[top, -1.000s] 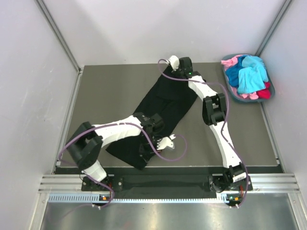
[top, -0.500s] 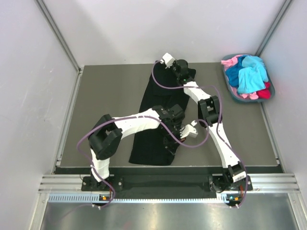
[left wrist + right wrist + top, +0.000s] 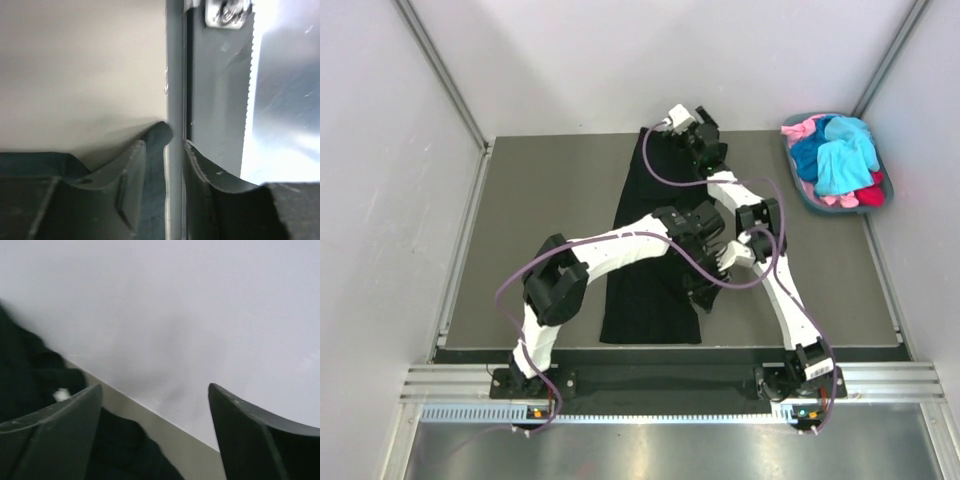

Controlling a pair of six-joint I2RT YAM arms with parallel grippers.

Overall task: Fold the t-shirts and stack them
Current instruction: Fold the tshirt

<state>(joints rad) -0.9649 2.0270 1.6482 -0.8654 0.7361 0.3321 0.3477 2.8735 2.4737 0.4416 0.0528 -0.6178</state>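
black t-shirt [image 3: 642, 300] lies flat on the surface [image 3: 540, 220] as a long narrow strip. its long axis runs far to near, a little left of centre, and the near hem stops just short of the near edge.

left pincer [image 3: 704, 292] sits at the strip's right edge toward the near end. right pincer [image 3: 698, 128] sits at the far end, by its right corner. so the cloth lies to the left of both. right arm is nearer the far hem, left arm nearer the near half.

judgement: the next fold has to go end over end along that axis, so both pincers need a corner at the same end.

the top view gives the layout but not the jaws.
- left wrist view: left pincer [image 3: 164, 145] is part spread, with a clear gap. dark cloth lies against the left-hand finger [image 3: 131, 185], and i see no pinch. the surface's near edge and a metal rail [image 3: 220, 100] are beyond.
- right wrist view: right pincer [image 3: 155, 390] is spread wide and empty. black cloth is at lower left and the far wall is ahead.

the other t-shirts [image 3: 840, 160] are heaped in the basket [image 3: 798, 185] at far right, well apart.
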